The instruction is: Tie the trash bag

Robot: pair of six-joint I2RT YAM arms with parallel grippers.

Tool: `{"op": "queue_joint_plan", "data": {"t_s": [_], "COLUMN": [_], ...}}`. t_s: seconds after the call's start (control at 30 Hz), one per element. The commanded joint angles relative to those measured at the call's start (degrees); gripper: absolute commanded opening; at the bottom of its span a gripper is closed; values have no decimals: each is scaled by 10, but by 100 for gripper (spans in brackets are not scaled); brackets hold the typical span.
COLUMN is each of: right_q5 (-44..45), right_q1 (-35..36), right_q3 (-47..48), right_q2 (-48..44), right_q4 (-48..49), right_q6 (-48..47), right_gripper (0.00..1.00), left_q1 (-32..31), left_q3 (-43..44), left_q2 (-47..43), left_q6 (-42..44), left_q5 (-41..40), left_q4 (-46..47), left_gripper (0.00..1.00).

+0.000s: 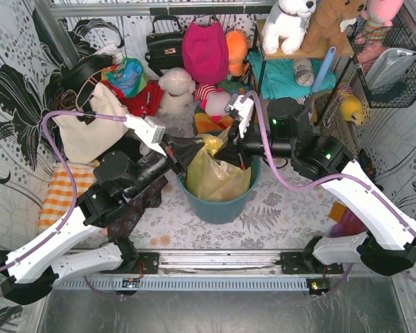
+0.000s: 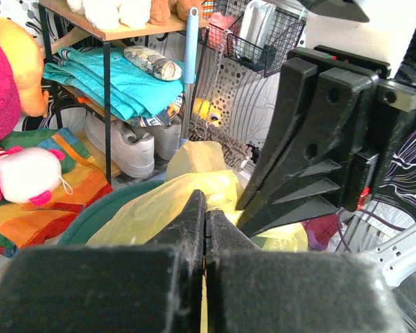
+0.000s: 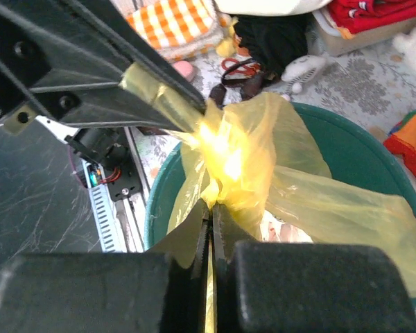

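Trash bag (image 1: 216, 177) in teal bin (image 1: 220, 208); left gripper (image 2: 205, 208), right gripper (image 3: 211, 210) both clenched on its yellow plastic.

**Inspector:** Left arm (image 1: 55, 244)?
**Assistant:** White shell links, black joint housings. One purple cable (image 1: 83, 115) is attached along it, with a white camera block (image 1: 150, 132) at the wrist.
**Inspector:** Right arm (image 1: 371, 205)?
**Assistant:** Same build, white over black, with a second purple cable (image 1: 298, 184). Two green lights (image 1: 276, 123) glow on its black joints.
**Inspector:** Left tool (image 2: 205, 202), right tool (image 3: 211, 208)?
**Assistant:** Both have matte black, wedge-shaped fingers, dusty and scuffed. Stepped ridges and round holes mark the right tool's flank.
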Motion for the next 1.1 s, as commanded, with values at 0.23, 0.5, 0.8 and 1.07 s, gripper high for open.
{"op": "queue_joint_plan", "data": {"t_s": [0.23, 0.5, 0.8, 1.07], "right_q5": [93, 113, 139, 109], "right_q1": [2, 2, 3, 6], "right_q3": [42, 13, -33, -49], "right_q2": [28, 18, -13, -20], "right_q4": [-31, 5, 49, 70], "right_q6": [-18, 40, 136, 178], "right_gripper": [0, 0, 0, 0], "left_q1": [-1, -1, -1, -1], "left_q3": [2, 1, -2, 1], "left_q2": [-6, -6, -1, 13], "left_q6": [-6, -6, -6, -3], "left_q5": [10, 2, 0, -2], "left_q4": [36, 35, 35, 35], "left_gripper": [0, 0, 0, 0]}}
